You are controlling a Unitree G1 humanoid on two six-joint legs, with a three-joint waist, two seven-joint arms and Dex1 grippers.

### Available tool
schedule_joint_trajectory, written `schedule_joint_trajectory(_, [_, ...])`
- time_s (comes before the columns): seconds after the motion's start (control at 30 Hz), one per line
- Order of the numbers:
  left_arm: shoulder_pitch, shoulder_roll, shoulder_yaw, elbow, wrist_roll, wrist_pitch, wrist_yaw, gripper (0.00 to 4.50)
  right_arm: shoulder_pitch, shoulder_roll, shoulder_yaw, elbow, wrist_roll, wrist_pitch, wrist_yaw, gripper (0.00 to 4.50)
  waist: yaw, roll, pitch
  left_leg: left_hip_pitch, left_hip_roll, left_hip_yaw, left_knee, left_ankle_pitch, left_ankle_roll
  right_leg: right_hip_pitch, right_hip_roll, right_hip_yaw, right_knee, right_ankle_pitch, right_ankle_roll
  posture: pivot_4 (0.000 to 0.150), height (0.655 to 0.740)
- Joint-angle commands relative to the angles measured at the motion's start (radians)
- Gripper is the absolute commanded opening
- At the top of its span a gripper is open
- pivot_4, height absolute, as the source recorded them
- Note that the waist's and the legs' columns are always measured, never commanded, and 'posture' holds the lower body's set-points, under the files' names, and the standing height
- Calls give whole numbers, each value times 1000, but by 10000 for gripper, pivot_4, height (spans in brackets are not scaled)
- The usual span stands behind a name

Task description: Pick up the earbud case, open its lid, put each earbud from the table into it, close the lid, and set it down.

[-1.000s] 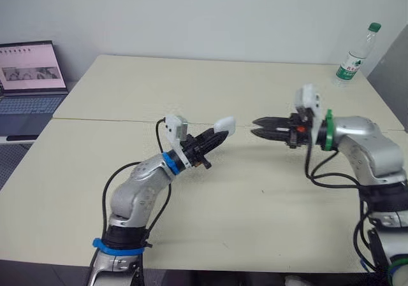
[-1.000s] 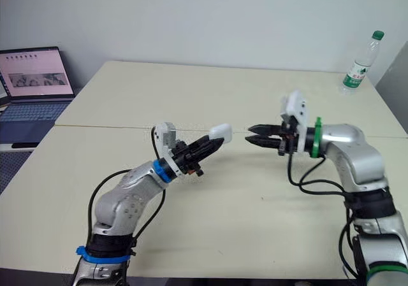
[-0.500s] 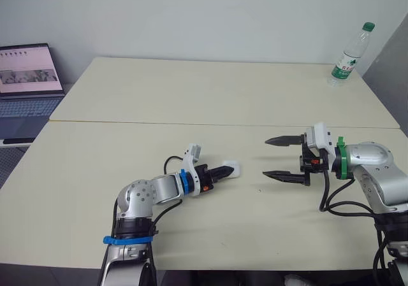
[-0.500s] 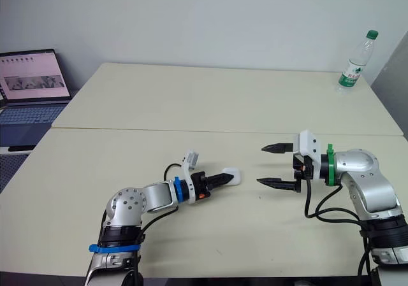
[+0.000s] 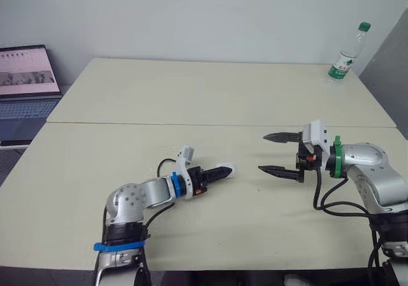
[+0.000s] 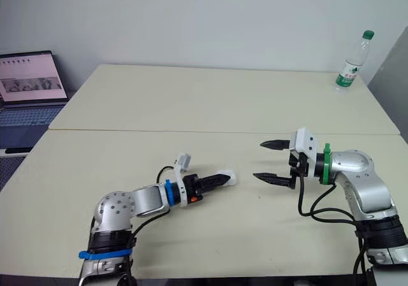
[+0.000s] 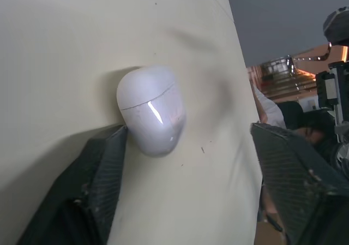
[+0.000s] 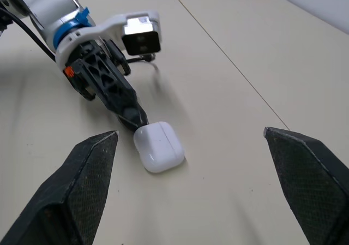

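Case down and closed — mind the finger that touches it

The earbud case (image 8: 159, 146) lies on its side on the table (image 5: 191, 95), lid closed, between the spread fingers of your left gripper (image 5: 217, 172). One finger (image 7: 103, 168) rests against its flank and the other stands well clear. Your right gripper (image 5: 264, 152) hangs wide open near it, holding nothing. If you pull the left arm back at an angle, that touching finger will likely drag or spin the smooth, rounded case — draw straight back along the fingers. The surface is two pale cream tabletops joined at a seam (image 5: 159, 123), with a water bottle (image 5: 344, 53) at the far right corner, a laptop (image 5: 25, 82) off to the left and a plain white wall (image 5: 191, 18) behind.
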Motion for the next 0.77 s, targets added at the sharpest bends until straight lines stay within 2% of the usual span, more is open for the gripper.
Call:
schedule_joint_trajectory(0.03, [91, 118, 102, -81, 33, 31, 64, 44865, -31, -5, -5, 20, -2, -36, 33, 45000, -6, 0, 0, 1, 0, 0, -1, 0, 0, 0, 0, 0, 0, 0, -1, 1500, 7400])
schedule_joint_trajectory(0.13, [166, 253, 97, -214, 69, -54, -13, 44865, -38, -18, 8, 41, 0, -38, 77, 45000, -16, 0, 0, 4, 0, 2, -5, 0, 0, 0, 0, 2, 1, -1, -2, 1500, 7400])
schedule_joint_trajectory(0.3, [246, 496, -10, -361, 339, -591, -374, 44865, -55, -22, 8, 51, 3, -36, 106, 45000, 0, -1, 1, 6, 0, 1, -13, 4, -7, -1, 0, 0, 1, -5, -9, 1500, 7400])
schedule_joint_trajectory(0.4, [273, 600, -77, -324, 524, -806, -457, 44865, -81, -16, 6, 62, 6, -28, 105, 45000, 16, -1, 1, 5, -1, 2, -12, 4, -7, -1, -2, 0, 0, -5, -9, 1500, 7400])
schedule_joint_trajectory(0.53, [240, 644, -80, -242, 608, -839, -441, 44865, -108, -16, 3, 65, 16, -9, 109, 45000, 18, -1, 2, 4, -1, 3, -12, 4, -7, -1, -5, -2, -2, -5, -9, 1500, 7400])
schedule_joint_trajectory(0.77, [181, 621, -33, -176, 557, -886, -521, 44865, -110, -16, -5, 55, 25, 27, 102, 45000, 17, -1, 2, -2, -1, 0, -12, 4, -7, -6, -5, -5, -1, -5, -9, 1500, 7400])
